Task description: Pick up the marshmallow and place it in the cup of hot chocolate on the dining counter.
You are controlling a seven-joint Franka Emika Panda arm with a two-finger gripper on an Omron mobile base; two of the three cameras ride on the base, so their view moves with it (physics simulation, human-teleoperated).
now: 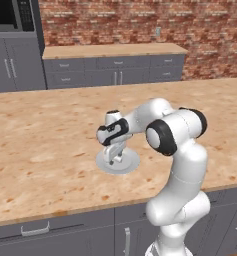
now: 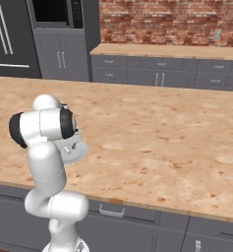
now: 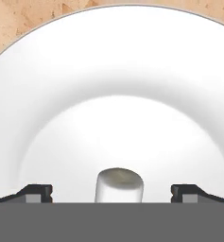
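Brick walls and grey cabinets back your scene, and the dining counter [image 1: 50, 145] stretches across it with its tan speckled top and dark grey fronts. Your arm rises from below the counter edge, bends at a high elbow and reaches forward and down, its wrist turned so the gripper [image 1: 114, 158] points straight onto the round grey plate [image 1: 131, 162]. In the right base view you see the arm's upper links hiding most of that plate [image 2: 77, 153], which sits near the counter's front edge. From the hand view, the 2 dark fingertips [image 3: 35, 193] stand wide apart, released, with the marshmallow [image 3: 119, 184] on its side between them in the plate's shallow well [image 3: 108, 71], touching neither tip. You can see a strip of counter [image 3: 28, 19] beyond the plate's rim. No writing can be read anywhere.
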